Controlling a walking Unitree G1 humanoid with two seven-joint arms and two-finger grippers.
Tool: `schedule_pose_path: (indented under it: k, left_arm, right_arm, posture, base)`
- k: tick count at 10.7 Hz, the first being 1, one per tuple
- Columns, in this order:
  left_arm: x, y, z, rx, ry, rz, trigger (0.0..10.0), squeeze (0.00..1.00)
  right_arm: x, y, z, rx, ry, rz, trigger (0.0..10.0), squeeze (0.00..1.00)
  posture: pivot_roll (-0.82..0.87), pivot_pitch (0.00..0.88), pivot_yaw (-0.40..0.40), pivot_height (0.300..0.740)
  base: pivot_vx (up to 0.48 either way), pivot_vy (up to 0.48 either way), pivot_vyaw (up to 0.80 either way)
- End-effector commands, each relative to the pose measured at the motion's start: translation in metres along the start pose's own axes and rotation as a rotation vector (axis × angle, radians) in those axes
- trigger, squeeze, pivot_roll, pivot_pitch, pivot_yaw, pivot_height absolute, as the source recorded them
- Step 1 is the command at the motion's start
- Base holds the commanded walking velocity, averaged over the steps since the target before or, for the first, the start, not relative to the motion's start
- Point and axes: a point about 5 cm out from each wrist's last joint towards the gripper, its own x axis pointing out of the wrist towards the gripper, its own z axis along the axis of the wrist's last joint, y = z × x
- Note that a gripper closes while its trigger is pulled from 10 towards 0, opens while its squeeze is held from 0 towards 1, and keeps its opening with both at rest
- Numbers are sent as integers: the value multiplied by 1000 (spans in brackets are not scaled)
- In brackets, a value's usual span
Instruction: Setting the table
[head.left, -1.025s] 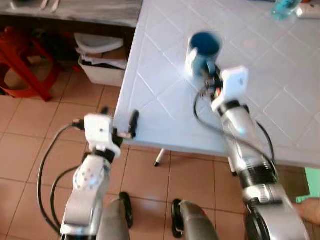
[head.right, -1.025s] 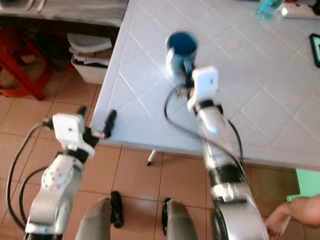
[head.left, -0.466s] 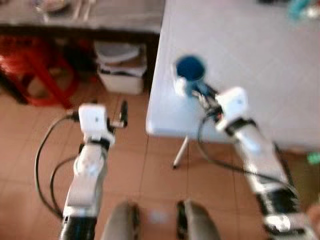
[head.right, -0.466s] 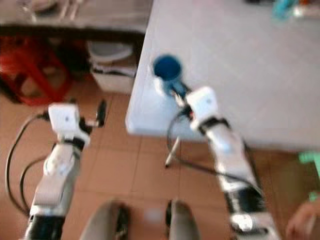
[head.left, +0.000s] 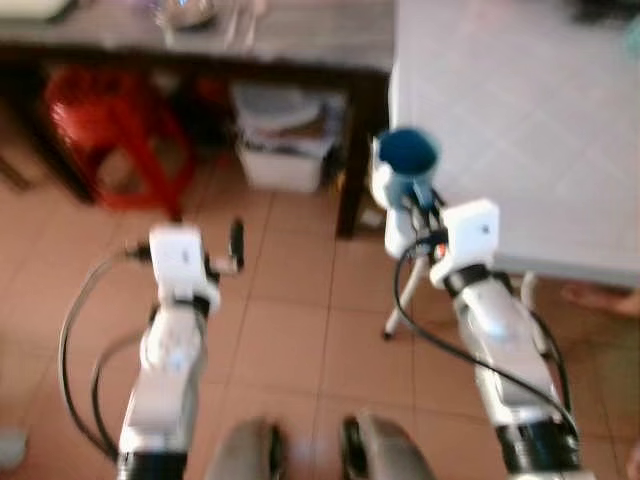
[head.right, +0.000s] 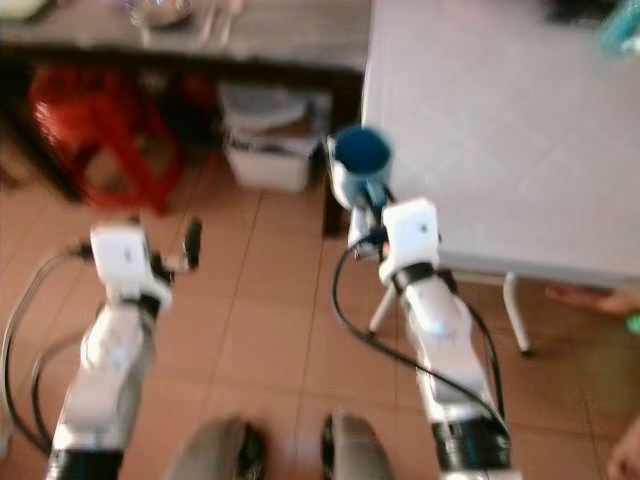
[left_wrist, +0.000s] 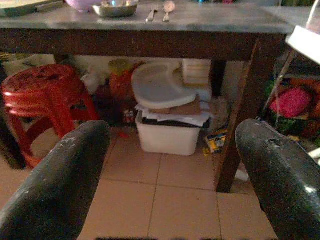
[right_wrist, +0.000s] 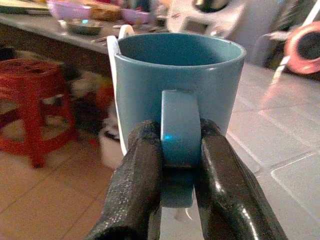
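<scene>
My right gripper (right_wrist: 178, 165) is shut on the handle of a blue mug (right_wrist: 180, 77), which it holds upright. In the eye views the blue mug (head.left: 405, 165) hangs in the air just off the near left corner of the white tiled table (head.left: 520, 120). My left gripper (left_wrist: 172, 165) is open with nothing between its fingers, held out over the tiled floor (head.left: 290, 330) in front of a dark wooden bench (left_wrist: 150, 42).
A red plastic stool (head.left: 95, 130) and a white bin (head.left: 290, 150) with papers stand under the dark bench, which carries a metal bowl (left_wrist: 115, 7) and cutlery (left_wrist: 160, 10). A person's foot (head.left: 600, 298) rests on the floor by the table's right side.
The camera has swung left and back from the white table, bringing the bench and stool into view. The mug, gripped the whole time, has left the tabletop and now hangs off the table's corner.
</scene>
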Motion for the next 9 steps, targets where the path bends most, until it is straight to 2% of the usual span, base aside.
schedule_pose_path:
  k: [1,3,5,6,8,9]
  left_arm:
    - [0,4,4,3,-15,19,10000,0]
    - [1,1,4,-1,-25,18,10000,0]
    - [2,-6,2,-7,-27,11,10000,0]
    - [4,-9,4,-7,-34,4,10000,0]
    - [7,-10,3,-14,-36,1,10000,0]
    - [7,-12,1,-18,-31,-1,10000,0]
  right_arm:
    - [3,1,6,-54,-13,-30,10000,0]
    - [7,5,4,-18,17,19,10000,0]
    - [9,8,-5,-54,57,-5,10000,0]
    - [9,14,-3,-18,52,43,10000,0]
    - [6,15,7,58,-36,20,10000,0]
    - [9,19,7,53,-38,21,10000,0]
  posture:
    - [-57,178,-10,740]
    - [-58,175,-25,740]
    - [-63,167,-26,740]
    - [-63,167,-25,740]
    - [-62,168,-14,740]
    - [-62,166,-11,740]
  base:
    - [398,266,0]
    - [396,272,0]
    - [411,135,0]
    - [442,0,0]
    - [471,0,0]
    - [480,0,0]
